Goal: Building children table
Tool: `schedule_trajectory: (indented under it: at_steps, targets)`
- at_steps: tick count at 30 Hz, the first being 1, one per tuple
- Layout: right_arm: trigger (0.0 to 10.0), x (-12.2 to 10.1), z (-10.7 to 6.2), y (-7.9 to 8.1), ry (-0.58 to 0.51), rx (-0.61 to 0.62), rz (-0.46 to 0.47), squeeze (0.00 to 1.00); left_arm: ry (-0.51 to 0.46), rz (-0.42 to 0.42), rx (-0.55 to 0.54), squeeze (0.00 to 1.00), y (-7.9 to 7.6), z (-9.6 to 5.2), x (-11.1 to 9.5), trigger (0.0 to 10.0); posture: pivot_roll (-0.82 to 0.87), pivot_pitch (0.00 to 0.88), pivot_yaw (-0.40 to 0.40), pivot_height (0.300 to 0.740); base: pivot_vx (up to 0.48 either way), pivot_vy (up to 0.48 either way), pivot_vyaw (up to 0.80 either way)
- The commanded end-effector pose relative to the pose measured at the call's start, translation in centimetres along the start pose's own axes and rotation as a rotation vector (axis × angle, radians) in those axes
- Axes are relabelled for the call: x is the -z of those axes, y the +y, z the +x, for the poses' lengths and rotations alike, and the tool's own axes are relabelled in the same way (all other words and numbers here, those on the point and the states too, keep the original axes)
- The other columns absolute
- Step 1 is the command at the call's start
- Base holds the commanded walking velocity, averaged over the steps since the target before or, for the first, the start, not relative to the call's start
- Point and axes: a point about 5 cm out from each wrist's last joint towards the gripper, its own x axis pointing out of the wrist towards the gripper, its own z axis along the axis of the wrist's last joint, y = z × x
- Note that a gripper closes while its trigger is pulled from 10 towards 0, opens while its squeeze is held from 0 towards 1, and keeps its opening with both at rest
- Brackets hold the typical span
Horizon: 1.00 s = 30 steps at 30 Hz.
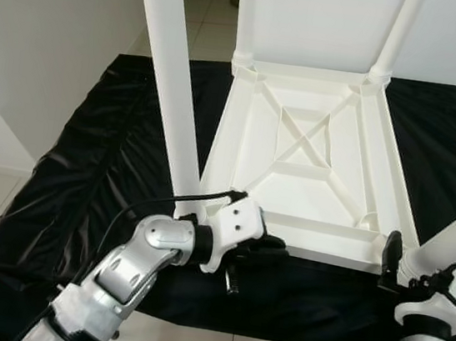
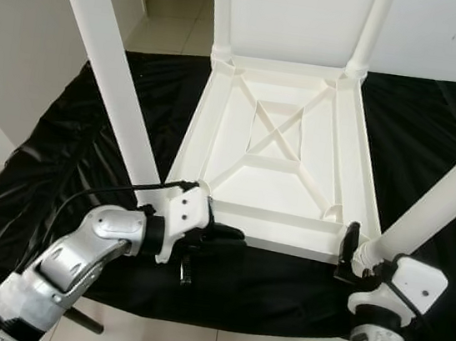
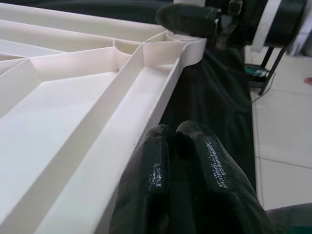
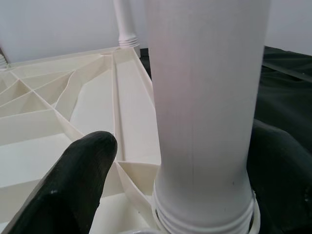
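The right gripper (image 2: 362, 254), open around the leg (image 2: 443, 199), is at the tabletop's (image 2: 272, 155) 5 o'clock corner; the left gripper (image 2: 224, 235), shut empty, rests at 7 o'clock.

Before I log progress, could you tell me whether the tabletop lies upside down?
Upside down: the tabletop shows its ribbed underside, legs pointing up.

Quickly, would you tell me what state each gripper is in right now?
Left gripper: shut, holding nothing, beside the near rim of the upturned table top.
Right gripper: around the near right table leg, fingers on either side.
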Motion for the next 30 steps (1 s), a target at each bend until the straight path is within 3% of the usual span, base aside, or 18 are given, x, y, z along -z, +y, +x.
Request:
schedule_trajectory:
  at_steps: [1, 4, 6, 13, 19, 21, 27, 28, 30]
  targets:
    - [10.0, -0.1, -0.5, -0.1, -0.007, 0.018, -0.009, 0.0, 0.0, -0.021, -0.166, 0.0, 0.7, -0.7, 0.1, 10.0, -0.1, 0.114, 0.09, 0.74, 0.0, 0.0, 0.0]
    - [10.0, -0.2, -0.8, -0.1, -0.008, 0.028, -0.01, 0.0, 0.0, -0.022, -0.184, 0.0, 0.7, -1.0, 0.1, 10.0, -0.1, 0.115, 0.094, 0.74, 0.0, 0.0, 0.0]
    - [10.0, 0.0, -2.2, 0.4, 0.004, 0.005, -0.036, 0.0, 0.001, -0.04, -0.263, 0.0, 0.8, -2.3, 0.5, 10.0, -0.09, 0.117, 0.095, 0.74, 0.0, 0.0, 0.0]
    - [10.0, 0.1, -3.6, 1.6, 0.015, -0.056, -0.043, 0.0, 0.017, -0.085, -0.347, 0.0, 0.2, -4.4, 0.8, 10.0, -0.08, 0.117, 0.097, 0.74, 0.0, 0.0, 0.0]
    - [10.0, 0.1, -3.7, 2.2, 0.009, -0.094, -0.044, 0.0, 0.033, -0.129, -0.436, 0.0, -1.0, -6.8, 0.7, 10.0, -0.06, 0.115, 0.089, 0.74, 0.0, 0.0, 0.0]
    - [10.0, 0.1, -3.7, 2.2, 0.009, -0.094, -0.044, 0.0, 0.033, -0.129, -0.436, 0.0, -1.0, -6.8, 0.7, 10.0, -0.06, 0.115, 0.089, 0.74, 0.0, 0.0, 0.0]
    - [10.0, 0.4, -3.4, 2.5, 0.015, -0.127, -0.046, 0.0, 0.06, -0.135, -0.518, 0.0, -1.6, -8.6, 0.7, 10.0, -0.03, 0.117, 0.069, 0.74, 0.0, 0.0, 0.0]
    - [10.0, 0.7, -3.1, 2.7, 0.022, -0.146, -0.041, 0.0, 0.08, -0.13, -0.566, 0.0, -1.8, -9.5, 0.8, 10.0, 0.0, 0.118, 0.048, 0.74, 0.0, 0.0, 0.0]
    - [10.0, 0.7, -3.1, 2.7, 0.022, -0.146, -0.041, 0.0, 0.08, -0.13, -0.566, 0.0, -1.8, -9.5, 0.8, 10.0, 0.0, 0.118, 0.048, 0.74, 0.0, 0.0, 0.0]
